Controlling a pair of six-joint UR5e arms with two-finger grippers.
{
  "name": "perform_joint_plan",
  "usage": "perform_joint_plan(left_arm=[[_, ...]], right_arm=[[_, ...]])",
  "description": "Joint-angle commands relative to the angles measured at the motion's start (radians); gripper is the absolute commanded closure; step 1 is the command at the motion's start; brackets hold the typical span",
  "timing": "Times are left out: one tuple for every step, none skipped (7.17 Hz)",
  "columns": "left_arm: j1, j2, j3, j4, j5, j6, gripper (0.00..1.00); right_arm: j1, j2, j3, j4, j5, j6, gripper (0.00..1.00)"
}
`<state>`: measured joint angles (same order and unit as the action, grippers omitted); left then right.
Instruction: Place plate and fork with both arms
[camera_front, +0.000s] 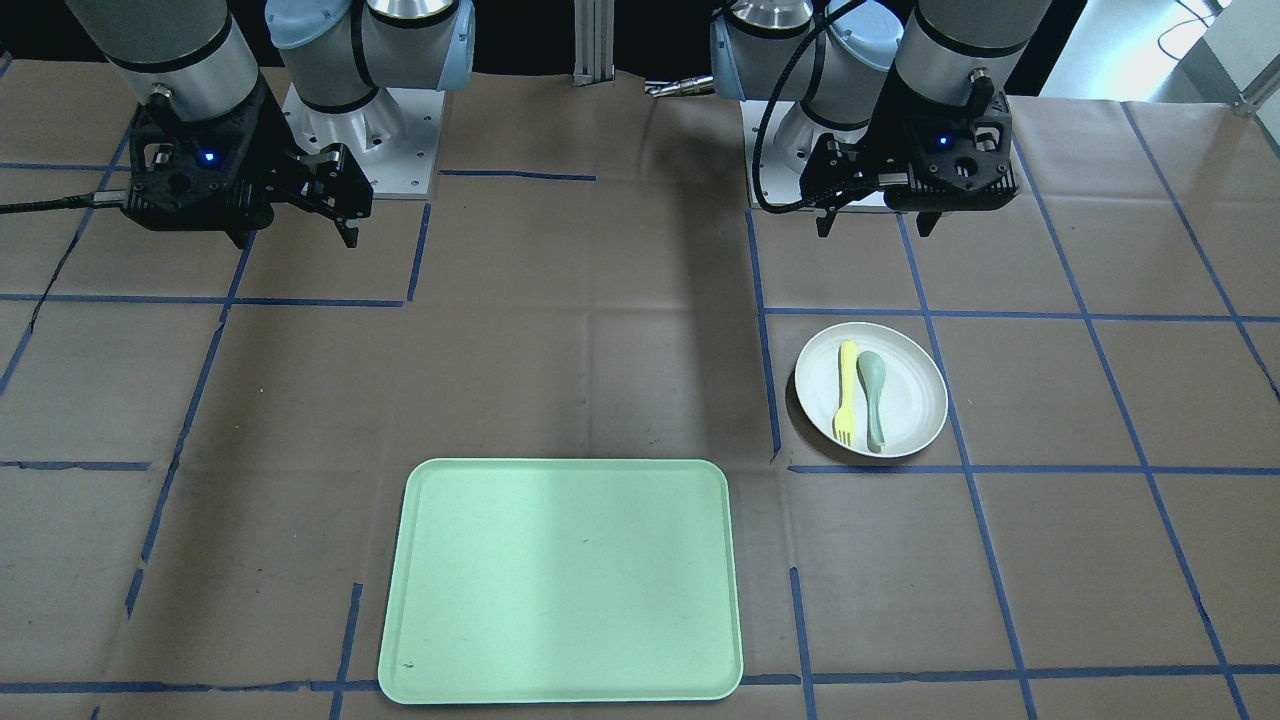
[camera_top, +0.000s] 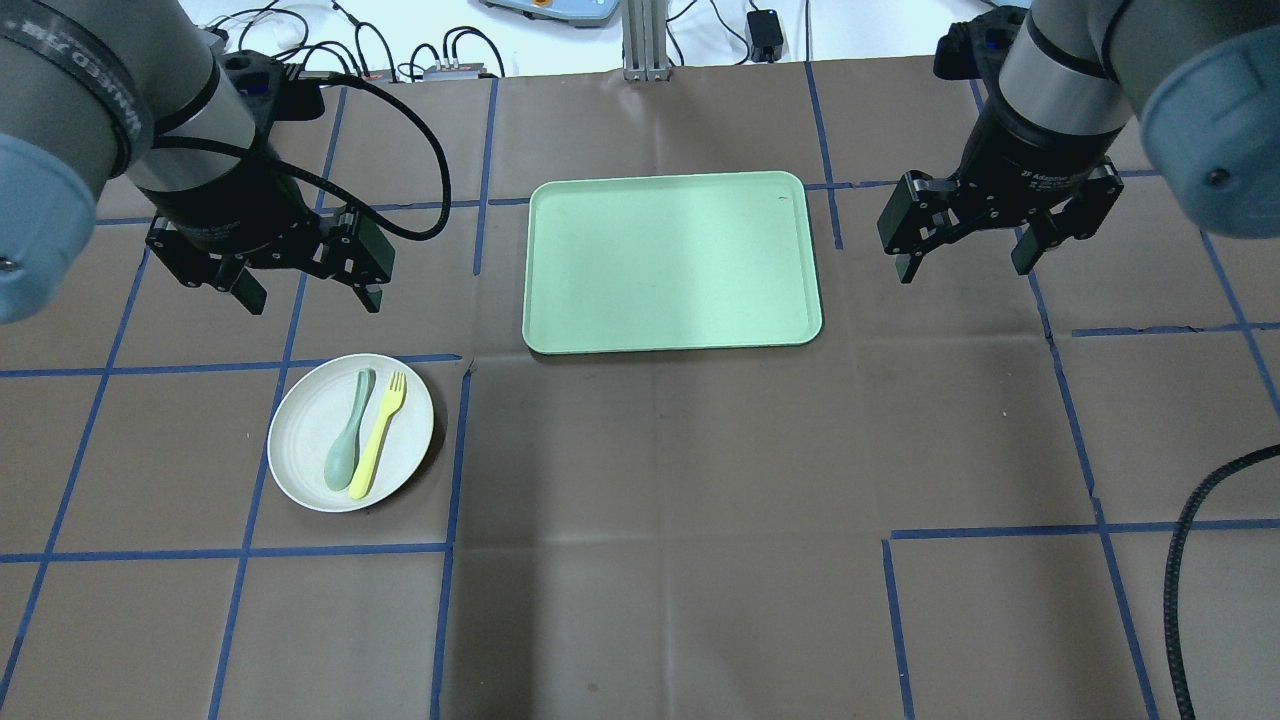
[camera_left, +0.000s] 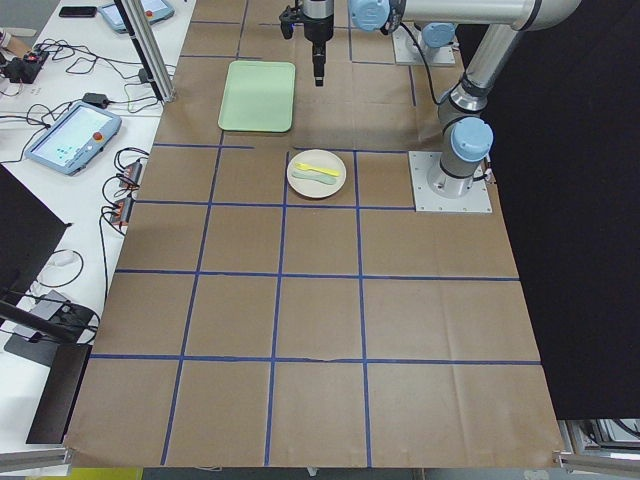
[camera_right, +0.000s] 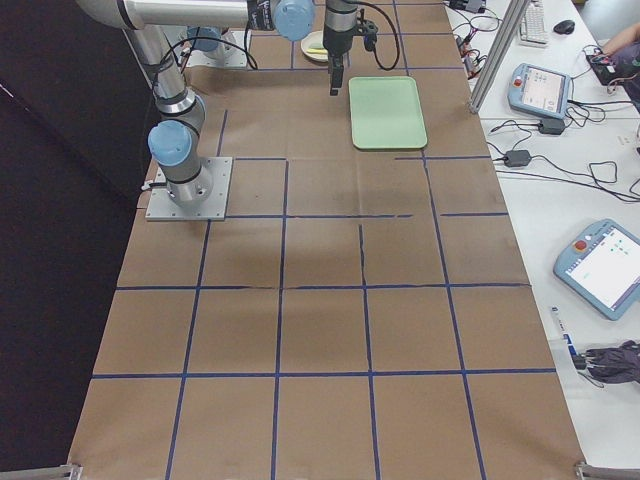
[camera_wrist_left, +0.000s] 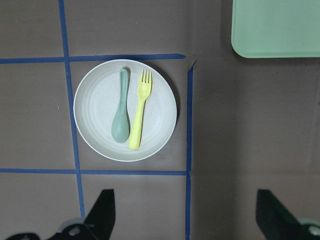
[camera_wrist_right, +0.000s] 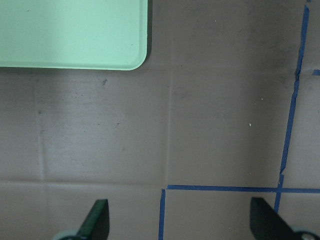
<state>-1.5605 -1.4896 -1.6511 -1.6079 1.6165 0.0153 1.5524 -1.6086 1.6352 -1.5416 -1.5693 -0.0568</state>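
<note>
Plate (camera_top: 298, 440) — fork (camera_top: 378, 437) on it — lies near the spread left gripper (camera_top: 313, 298); right gripper (camera_top: 962, 268) spread too.

My left claw (camera_top: 313, 298) hangs high with its fingers spread wide, and only open air lies between it and the plate (camera_top: 300, 475) below. On the plate, the fork (camera_top: 377, 436) lies close beside a spoon (camera_top: 347, 445), with hardly a gap between them. My right claw (camera_top: 962, 268), equally wide, hangs over bare bench (camera_top: 680, 520) beside the tray (camera_top: 672, 260). Bare bench also separates tray and plate.
</note>
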Motion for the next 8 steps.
perform_joint_plan(left_arm=[[-0.004,0.018,0.016,-0.022,0.008,-0.002,0.00],[-0.003,0.035,0.010,-0.080,0.006,-0.006,0.00],[0.002,0.029,-0.015,-0.083,-0.001,-0.008,0.00],[0.035,0.016,-0.016,-0.073,-0.001,0.055,0.00],[0.112,-0.006,-0.038,-0.072,-0.010,0.158,0.00],[0.216,-0.020,-0.077,-0.020,-0.059,0.281,0.00],[0.297,-0.023,-0.123,0.026,-0.096,0.401,0.00],[0.351,-0.027,-0.178,0.055,-0.110,0.463,0.00]], right_arm=[[0.000,-0.001,0.000,0.000,0.000,0.000,0.00],[0.000,-0.001,0.000,0.000,0.000,0.000,0.00],[0.000,-0.001,0.000,0.000,0.000,0.000,0.00],[0.000,-0.001,0.000,0.000,0.000,0.000,0.00],[0.000,-0.001,0.000,0.000,0.000,0.000,0.00],[0.000,-0.001,0.000,0.000,0.000,0.000,0.00],[0.000,-0.001,0.000,0.000,0.000,0.000,0.00],[0.000,-0.001,0.000,0.000,0.000,0.000,0.00]])
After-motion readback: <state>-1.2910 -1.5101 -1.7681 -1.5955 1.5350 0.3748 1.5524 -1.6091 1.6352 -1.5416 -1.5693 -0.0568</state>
